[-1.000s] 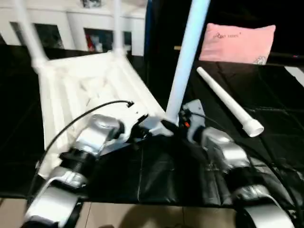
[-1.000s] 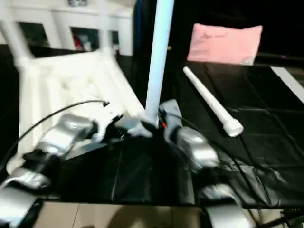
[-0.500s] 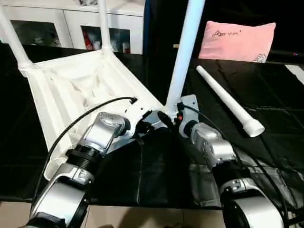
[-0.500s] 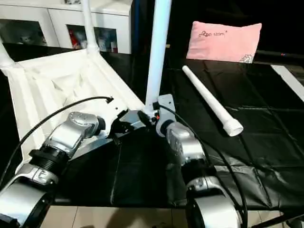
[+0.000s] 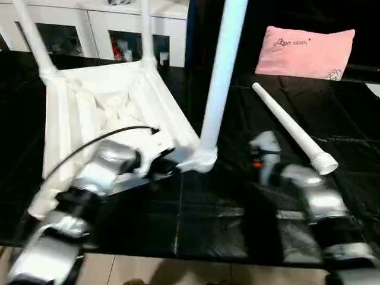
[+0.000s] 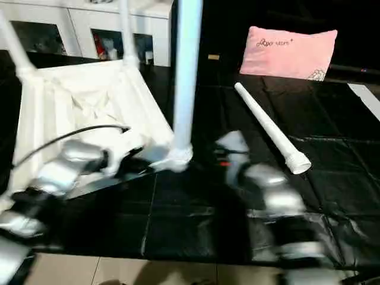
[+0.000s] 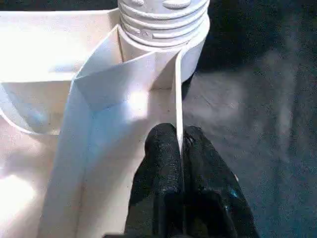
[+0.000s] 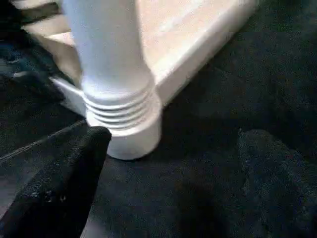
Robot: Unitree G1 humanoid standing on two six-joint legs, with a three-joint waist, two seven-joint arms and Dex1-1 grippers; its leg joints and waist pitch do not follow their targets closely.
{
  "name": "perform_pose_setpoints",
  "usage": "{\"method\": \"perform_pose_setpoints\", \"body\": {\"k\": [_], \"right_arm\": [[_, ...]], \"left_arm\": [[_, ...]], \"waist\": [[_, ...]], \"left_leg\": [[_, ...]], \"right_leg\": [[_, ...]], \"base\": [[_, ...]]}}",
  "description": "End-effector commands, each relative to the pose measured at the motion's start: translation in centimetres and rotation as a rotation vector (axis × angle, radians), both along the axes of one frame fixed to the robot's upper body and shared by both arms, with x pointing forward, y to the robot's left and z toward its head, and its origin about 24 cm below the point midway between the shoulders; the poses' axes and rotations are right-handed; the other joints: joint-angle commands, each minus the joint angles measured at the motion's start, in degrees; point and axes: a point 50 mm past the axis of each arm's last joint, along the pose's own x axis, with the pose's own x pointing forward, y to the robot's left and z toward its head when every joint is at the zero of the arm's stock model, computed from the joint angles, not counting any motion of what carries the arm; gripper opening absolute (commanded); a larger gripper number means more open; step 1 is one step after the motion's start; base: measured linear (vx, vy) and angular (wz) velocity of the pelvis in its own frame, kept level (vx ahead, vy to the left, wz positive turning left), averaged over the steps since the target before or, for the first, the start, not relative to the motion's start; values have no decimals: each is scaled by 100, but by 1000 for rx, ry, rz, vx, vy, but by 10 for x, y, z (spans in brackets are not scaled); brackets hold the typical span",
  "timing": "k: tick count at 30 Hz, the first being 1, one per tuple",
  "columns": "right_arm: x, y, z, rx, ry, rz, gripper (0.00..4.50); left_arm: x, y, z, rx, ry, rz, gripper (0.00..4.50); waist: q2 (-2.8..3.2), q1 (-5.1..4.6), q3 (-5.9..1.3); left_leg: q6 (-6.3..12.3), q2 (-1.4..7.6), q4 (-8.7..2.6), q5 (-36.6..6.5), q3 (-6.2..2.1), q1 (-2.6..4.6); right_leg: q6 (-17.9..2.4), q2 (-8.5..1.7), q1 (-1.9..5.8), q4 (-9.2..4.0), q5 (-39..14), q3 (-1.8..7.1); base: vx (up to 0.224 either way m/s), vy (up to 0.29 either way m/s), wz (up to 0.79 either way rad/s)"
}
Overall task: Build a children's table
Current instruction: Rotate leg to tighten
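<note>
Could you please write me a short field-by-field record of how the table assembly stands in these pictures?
tabletop: white tabletop lies upside down on the black surface
legs fitted: three stand in corner sockets, the nearest leg upright
loose leg: fourth leg lies apart on the black surface, right of the tabletop
left gripper: left gripper shut on the tabletop's rim beside the near socket
right gripper: right gripper open, off the nearest leg
background: pink pillow; white cabinet
</note>
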Motion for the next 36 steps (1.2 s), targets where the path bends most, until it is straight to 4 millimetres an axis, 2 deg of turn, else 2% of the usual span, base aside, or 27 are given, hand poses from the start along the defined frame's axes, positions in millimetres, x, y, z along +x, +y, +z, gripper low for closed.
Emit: {"method": "perform_pose_setpoints", "body": {"k": [1,4,5,7,9,11,13,20,21,24,26,34,36], "right_arm": [[-1,6,12,-4,-29,137,445],[-5,10,14,-38,-24,268,445],[-6,12,14,-46,-23,300,445],[-6,15,14,-66,-32,353,445],[-5,18,14,-73,-35,373,445],[-4,25,13,-88,-41,419,445],[-4,35,10,-104,-38,461,445],[-5,40,5,-106,-27,511,445],[-5,40,5,-107,-25,512,417],[-5,39,3,-110,-11,523,406],[-5,38,3,-106,-7,526,380],[-8,36,1,-97,2,551,320],[-9,36,-1,-91,11,559,301]], "left_arm": [[-8,-12,3,-5,9,-171,0],[-11,-10,3,22,16,-234,0],[-12,-9,4,27,17,-252,0],[-13,-9,4,34,24,-292,0],[-14,-10,5,35,25,-314,0],[-15,-12,6,42,26,-355,0],[-17,-18,6,36,27,-402,0],[-22,-23,5,36,27,-450,0],[-22,-23,5,36,28,-451,0],[-23,-23,4,41,28,-465,0],[-23,-24,4,42,28,-466,0],[-23,-21,2,51,34,-468,0],[-23,-21,1,52,40,-460,0]], "waist": [[26,21,-385],[44,102,-391],[39,117,-394],[18,158,-395],[24,204,-384],[-3,210,-389],[16,213,-384],[0,282,-397],[-2,288,-395],[-5,280,-395],[2,283,-393],[7,286,-408],[28,285,-407]], "left_leg": [[405,134,-313,-736,12,2],[426,169,-299,-702,38,43],[420,169,-298,-705,34,35],[380,174,-301,-729,36,28],[310,177,-310,-808,34,46],[271,170,-309,-810,28,22],[234,171,-312,-832,23,27],[250,178,-303,-738,29,22],[249,174,-304,-758,28,17],[241,167,-301,-790,23,4],[219,170,-304,-812,21,15],[241,167,-292,-749,24,14],[224,171,-294,-790,22,22]], "right_leg": [[-1163,-432,355,-401,-810,291],[-1305,-424,317,-360,-543,287],[-1323,-424,327,-348,-533,280],[-1314,-440,332,-342,-572,282],[-1269,-453,314,-360,-760,290],[-1240,-465,327,-356,-833,288],[-1199,-471,315,-359,-915,291],[-1225,-460,323,-328,-686,292],[-1207,-460,325,-330,-722,292],[-1182,-461,333,-335,-813,288],[-1148,-459,326,-342,-905,289],[-1200,-448,330,-322,-713,287],[-1209,-450,328,-328,-732,288]], "base": [[0,0,0],[0,0,0],[0,0,0],[0,0,0],[0,0,0],[0,0,0],[0,0,0],[0,0,0],[0,0,0],[0,0,0],[0,0,0],[0,0,0],[0,0,0]]}}
